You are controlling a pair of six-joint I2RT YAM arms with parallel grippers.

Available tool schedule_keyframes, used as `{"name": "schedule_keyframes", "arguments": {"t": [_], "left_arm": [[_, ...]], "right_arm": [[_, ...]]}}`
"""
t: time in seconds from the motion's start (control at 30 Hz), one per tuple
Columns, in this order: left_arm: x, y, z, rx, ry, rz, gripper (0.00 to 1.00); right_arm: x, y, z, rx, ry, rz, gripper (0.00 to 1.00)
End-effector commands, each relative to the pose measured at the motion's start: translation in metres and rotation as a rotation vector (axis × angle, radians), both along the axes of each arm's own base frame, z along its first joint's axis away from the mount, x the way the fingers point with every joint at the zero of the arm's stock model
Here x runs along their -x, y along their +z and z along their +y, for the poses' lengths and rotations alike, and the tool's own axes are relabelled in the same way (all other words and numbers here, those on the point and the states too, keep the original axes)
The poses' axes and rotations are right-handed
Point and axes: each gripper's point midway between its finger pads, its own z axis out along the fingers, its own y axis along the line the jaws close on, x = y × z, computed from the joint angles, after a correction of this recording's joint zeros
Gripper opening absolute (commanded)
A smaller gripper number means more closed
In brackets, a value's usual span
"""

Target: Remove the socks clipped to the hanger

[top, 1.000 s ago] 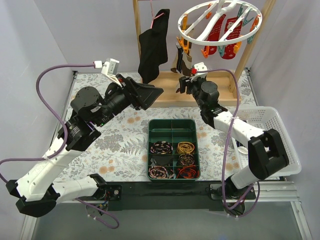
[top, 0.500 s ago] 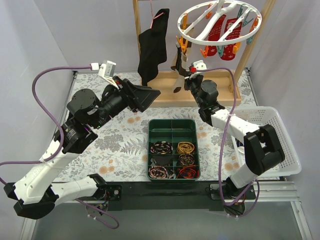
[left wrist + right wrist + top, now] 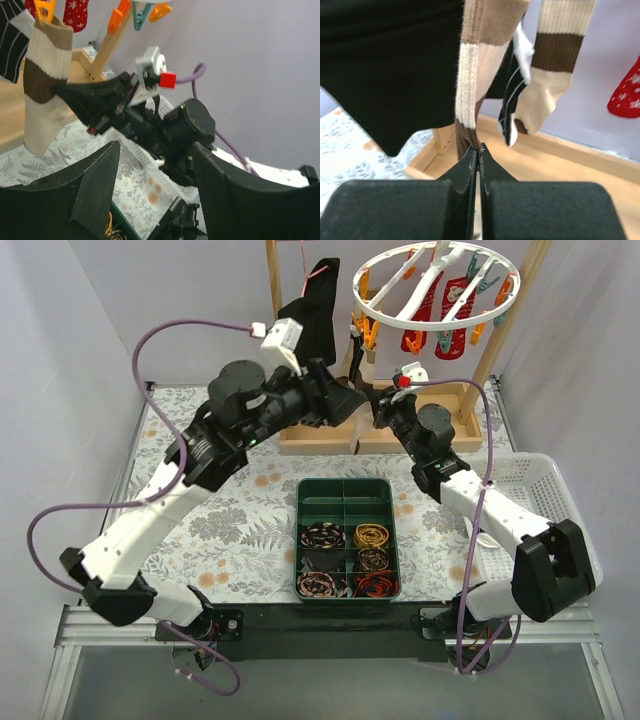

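One sock (image 3: pixel 468 75) hangs, hem in right pincer (image 3: pixel 479 150)

Bright, even light falls from overhead; my arms cast only faint, soft shadows on the counter (image 3: pixel 250 530); no glare anywhere. My left fingers (image 3: pixel 95 190) read dark and slightly soft up close; my right fingers (image 3: pixel 395 210) blur, while the brown-beige sock (image 3: pixel 470 75) is sharp.

- green divided tray (image 3: pixel 298 530) sitting on floral table (image 3: pixel 235 525), coiled bands (image 3: pixel 372 534) lying in nearer compartments
- white basket (image 3: pixel 560 485) sitting at table's right edge
- black garment (image 3: pixel 318 328) hanging off pink hanger (image 3: pixel 312 272) on wooden frame (image 3: pixel 272 300)
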Motion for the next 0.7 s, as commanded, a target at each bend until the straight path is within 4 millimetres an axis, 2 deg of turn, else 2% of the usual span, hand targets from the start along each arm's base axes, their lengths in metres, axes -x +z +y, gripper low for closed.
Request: {"name": "schedule_keyframes", "arguments": {"t": [0.0,0.03,0.1,0.13,0.2,0.23,0.27,0.3,0.37,0.5,0.67], "left_arm": [[-0.032,-0.010,-0.009,-0.112,0.085,0.010,0.57],[-0.037,0.002,-0.006,-0.102,0.116,-0.010,0.57],[-0.054,-0.005,-0.005,-0.147,0.184,-0.003,0.57],[-0.066,-0.006,-0.012,-0.171,0.198,-0.017,0.57],[-0.078,-0.012,-0.013,-0.212,0.236,-0.022,0.57],[-0.090,-0.025,-0.020,-0.258,0.249,-0.025,0.57],[-0.094,-0.018,-0.018,-0.255,0.269,-0.040,0.57],[-0.101,-0.021,-0.018,-0.268,0.299,-0.047,0.58],[-0.111,-0.026,-0.024,-0.289,0.303,-0.068,0.63],[-0.127,-0.022,-0.034,-0.257,0.308,-0.077,0.69],[-0.139,-0.012,-0.049,-0.214,0.284,-0.102,0.70]], "right_arm": [[0.020,0.001,0.008,-0.038,0.076,0.054,0.01],[0.023,0.002,0.007,-0.041,0.080,0.058,0.01],[0.027,0.004,0.006,-0.051,0.086,0.060,0.01],[0.029,0.003,0.006,-0.054,0.094,0.068,0.01],[0.032,0.008,0.005,-0.063,0.095,0.065,0.01],[0.036,0.008,0.010,-0.059,0.130,0.066,0.01],[0.038,0.010,0.009,-0.059,0.133,0.063,0.01],[0.040,0.009,0.010,-0.059,0.139,0.066,0.01],[0.042,0.010,0.008,-0.059,0.138,0.065,0.01],[0.046,0.010,0.005,-0.061,0.134,0.064,0.01],[0.050,0.012,0.004,-0.059,0.143,0.058,0.01]]}}
